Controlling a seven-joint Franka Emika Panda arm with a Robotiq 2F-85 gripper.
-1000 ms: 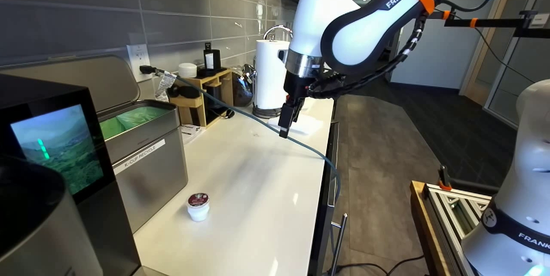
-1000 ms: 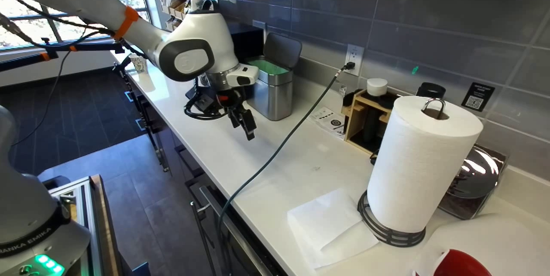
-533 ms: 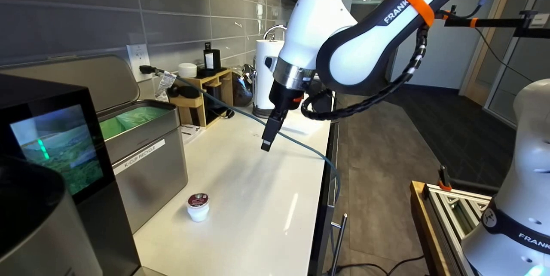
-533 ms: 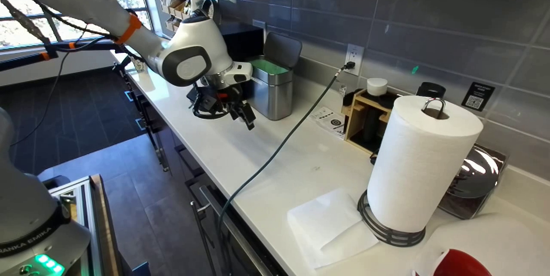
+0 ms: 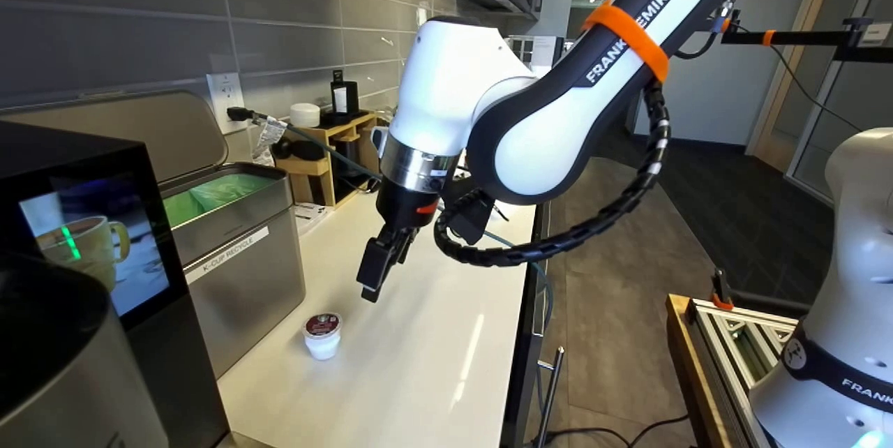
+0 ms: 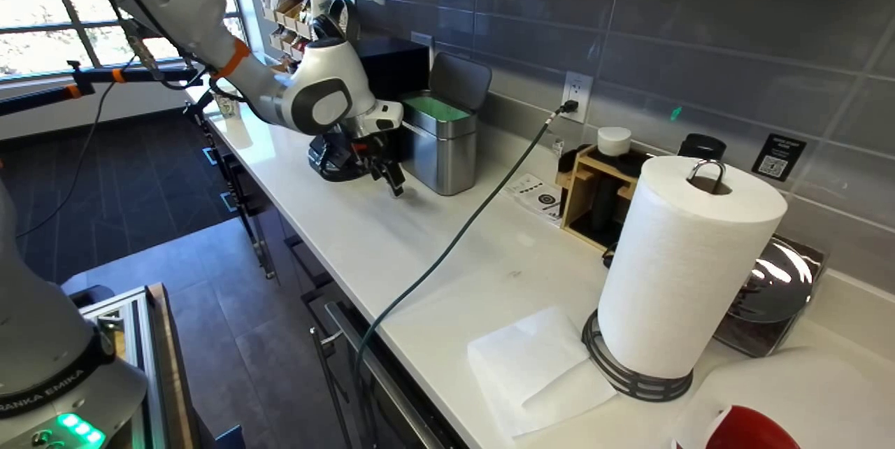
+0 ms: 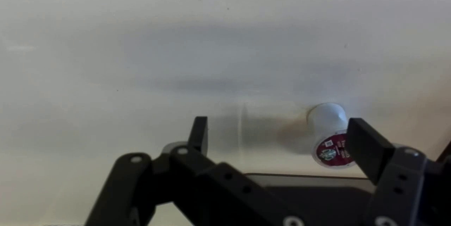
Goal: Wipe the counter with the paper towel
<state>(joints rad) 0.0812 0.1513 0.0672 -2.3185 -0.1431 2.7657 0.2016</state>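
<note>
- The counter point(image 6: 482, 295) is long, glossy and off-white, faintly marked, with a straight front edge.
- The white paper towel point(image 6: 537, 371) lies thin and flat in overlapping layers, one corner near that front edge.

White cup point(image 7: 326, 118) partly behind gripper point(image 7: 278, 132) in wrist view; lettering on lid point(image 7: 331, 150) too blurred to read. Gripper cut off by bottom edge there. Arm point(image 5: 446, 85) hides most of paper roll point(image 6: 689, 274) in exterior view. Counter point(image 6: 482, 232) and red object point(image 6: 752, 429) run off bottom edge in exterior view.
</note>
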